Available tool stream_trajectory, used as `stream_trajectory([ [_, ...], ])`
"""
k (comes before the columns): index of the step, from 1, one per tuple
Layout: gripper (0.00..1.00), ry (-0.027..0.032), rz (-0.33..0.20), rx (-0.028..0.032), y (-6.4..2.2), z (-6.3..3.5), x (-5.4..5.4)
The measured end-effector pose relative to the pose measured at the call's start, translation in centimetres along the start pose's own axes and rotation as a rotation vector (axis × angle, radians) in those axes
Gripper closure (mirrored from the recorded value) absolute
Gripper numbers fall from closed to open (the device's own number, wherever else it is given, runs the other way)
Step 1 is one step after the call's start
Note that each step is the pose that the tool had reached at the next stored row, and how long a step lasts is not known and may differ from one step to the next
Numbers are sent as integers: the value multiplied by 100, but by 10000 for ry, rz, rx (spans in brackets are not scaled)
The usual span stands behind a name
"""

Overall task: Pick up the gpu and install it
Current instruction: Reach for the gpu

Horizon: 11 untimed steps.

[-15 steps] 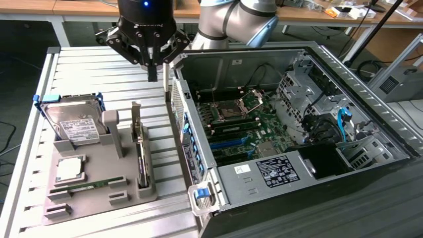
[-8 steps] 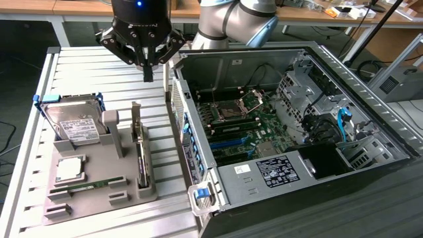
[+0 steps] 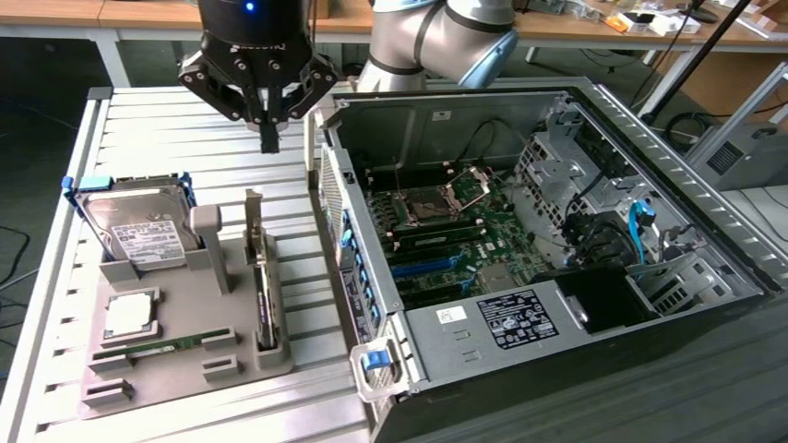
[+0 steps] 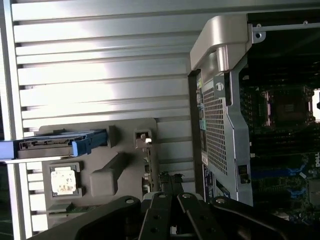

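Shiny ribbed metal table [image 3: 154, 129], matt grey plastic tray [image 3: 173, 378], sheet-metal case [image 3: 708, 198], smooth black gripper [image 3: 268, 143]

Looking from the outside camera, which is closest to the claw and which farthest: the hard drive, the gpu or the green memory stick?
Measured from the claw:
1. The gpu, standing on edge right under it in the picture.
2. The hard drive, off to the exterior view's left.
3. The memory stick, lying at the near end of the tray.

Clear air under my gripper [image 3: 268, 140] down to the slatted table [image 3: 161, 120]. The gpu [image 3: 262, 295] stands hemmed in, with the tray post [image 3: 207, 240] on one side and the case wall [image 3: 335, 198] on the other.
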<state>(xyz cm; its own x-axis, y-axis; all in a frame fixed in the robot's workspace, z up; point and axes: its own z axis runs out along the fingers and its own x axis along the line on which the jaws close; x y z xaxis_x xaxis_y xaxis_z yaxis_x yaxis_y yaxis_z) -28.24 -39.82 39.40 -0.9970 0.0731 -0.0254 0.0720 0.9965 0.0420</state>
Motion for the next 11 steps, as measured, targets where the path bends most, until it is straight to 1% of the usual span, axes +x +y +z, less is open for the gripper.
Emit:
stream_trajectory([
  [11,89,0,0,1,-7,-3,93],
])
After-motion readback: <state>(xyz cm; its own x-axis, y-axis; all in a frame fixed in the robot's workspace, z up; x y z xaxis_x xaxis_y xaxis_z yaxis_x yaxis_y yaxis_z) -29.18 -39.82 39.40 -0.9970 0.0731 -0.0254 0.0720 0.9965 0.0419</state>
